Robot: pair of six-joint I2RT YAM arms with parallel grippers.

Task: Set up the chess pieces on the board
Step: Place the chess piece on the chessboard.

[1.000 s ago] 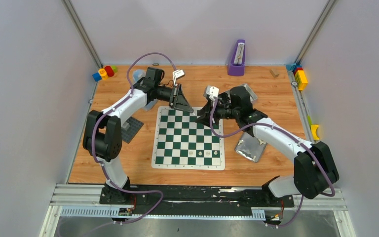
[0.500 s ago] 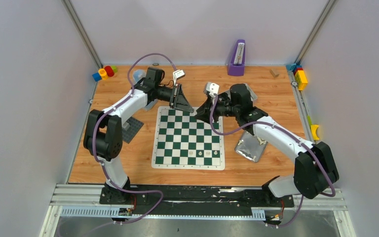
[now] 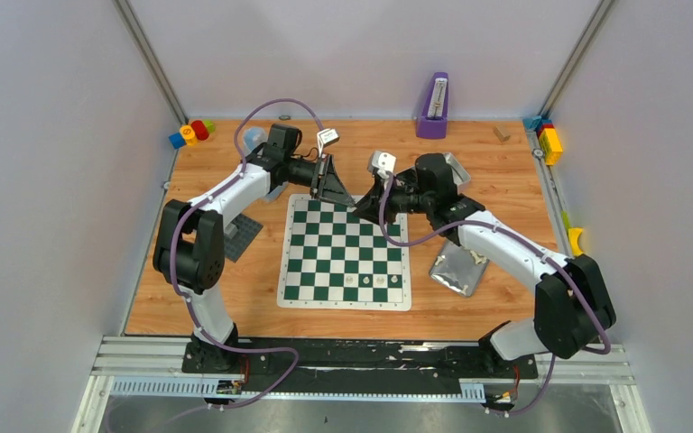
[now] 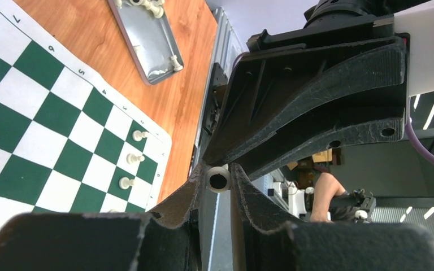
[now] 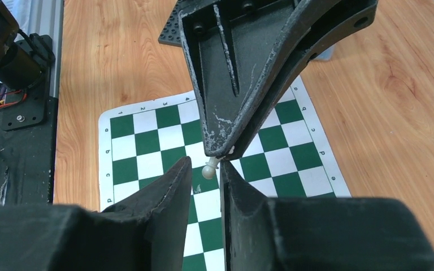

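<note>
Under both sets of fingers: wooden table, carrying everything in the workspace.
Board: green-and-white checked mat, flat on the table. Its far edge lies just below the spot where the two pairs of fingertips meet.
Tray: grey tray on the wood off the board's right side, well apart from both sets of fingers. Several cream pieces lie in it.
Left gripper: extends from the left, with its tips above the board's far edge. The fingers are pinched narrow on a pawn, holding it up off the board.
Right gripper: faces the left one tip to tip. Its fingers are narrow but not closed, and they straddle the pawn's head. A gap shows on one side; the other side is too close to tell contact.
Set pieces: four chess pieces stand upright on the board's near row toward the right corner, well apart from all fingertips.
Pawn: cream-white. Its hollow base shows between the left fingers, and its round head pokes past the left tips into the gap between the right fingers.
</note>
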